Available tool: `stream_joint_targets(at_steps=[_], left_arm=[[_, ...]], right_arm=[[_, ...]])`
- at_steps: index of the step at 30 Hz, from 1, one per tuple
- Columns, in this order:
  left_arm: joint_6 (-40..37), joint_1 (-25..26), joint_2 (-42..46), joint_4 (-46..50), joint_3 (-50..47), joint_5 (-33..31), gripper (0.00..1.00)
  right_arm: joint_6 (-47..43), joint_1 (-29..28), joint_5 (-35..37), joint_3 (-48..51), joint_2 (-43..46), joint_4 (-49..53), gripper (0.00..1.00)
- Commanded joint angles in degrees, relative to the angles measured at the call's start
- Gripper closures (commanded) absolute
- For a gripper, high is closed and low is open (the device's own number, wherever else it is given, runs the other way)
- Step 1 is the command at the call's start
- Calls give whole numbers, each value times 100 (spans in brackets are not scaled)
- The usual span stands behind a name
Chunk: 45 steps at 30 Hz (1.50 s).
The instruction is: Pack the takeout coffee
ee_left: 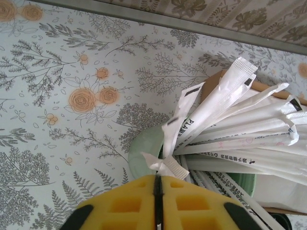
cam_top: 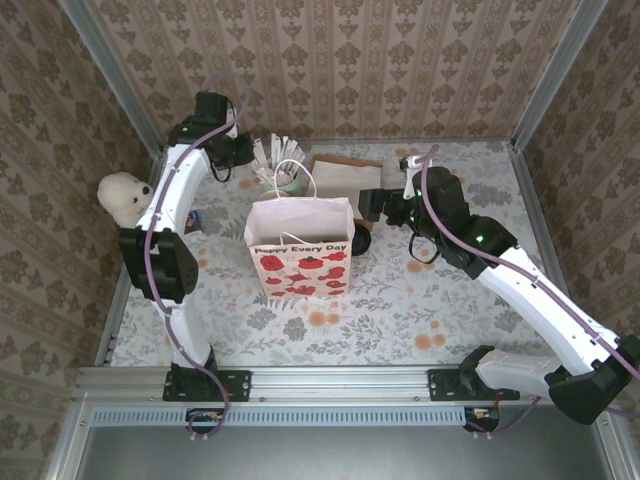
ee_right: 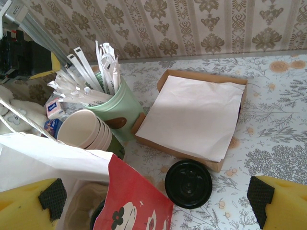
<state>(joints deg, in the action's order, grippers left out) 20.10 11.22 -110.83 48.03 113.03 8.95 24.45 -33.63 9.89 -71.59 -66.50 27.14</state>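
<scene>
Your left tool (ee_left: 158, 179) is pinching a white stick (ee_left: 169, 166) in the pot (ee_left: 141, 155), so be lifting straight up, your right tool (ee_right: 153, 203) hanging wide by the coffee cup (ee_right: 188, 183).

Overhead view looking down, wrist views close, sharing stick pot (ee_right: 127, 106)

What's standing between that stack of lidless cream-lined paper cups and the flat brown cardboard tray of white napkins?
The pale green pot of wrapped white sticks stands there, seen in the right wrist view.
</scene>
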Motion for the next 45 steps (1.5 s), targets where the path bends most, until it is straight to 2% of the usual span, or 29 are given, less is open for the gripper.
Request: stream_joint_targets(at_steps=[1, 3, 16, 26, 31, 43, 45], left_arm=[[-52, 25, 210, 119, 179, -75, 97], [-61, 31, 225, 119, 211, -86, 100], [-439, 29, 975, 301, 531, 64, 100], [-775, -176, 2422, 657, 683, 362, 100], [-651, -505, 3410, 321, 261, 1409, 100], [-227, -622, 4901, 469, -63, 3158, 100], [-227, -621, 5064, 654, -97, 3246, 100]], right_arm=[[78, 21, -87, 23, 5, -10, 0], [76, 19, -84, 14, 5, -22, 0], [2, 17, -110, 8, -78, -276, 0], [-172, 19, 13, -213, -227, -502, 0], [-244, 14, 53, -344, -376, -536, 0], [-6, 14, 52, -386, -424, -569, 0], [41, 14, 9, -390, -429, -555, 0]])
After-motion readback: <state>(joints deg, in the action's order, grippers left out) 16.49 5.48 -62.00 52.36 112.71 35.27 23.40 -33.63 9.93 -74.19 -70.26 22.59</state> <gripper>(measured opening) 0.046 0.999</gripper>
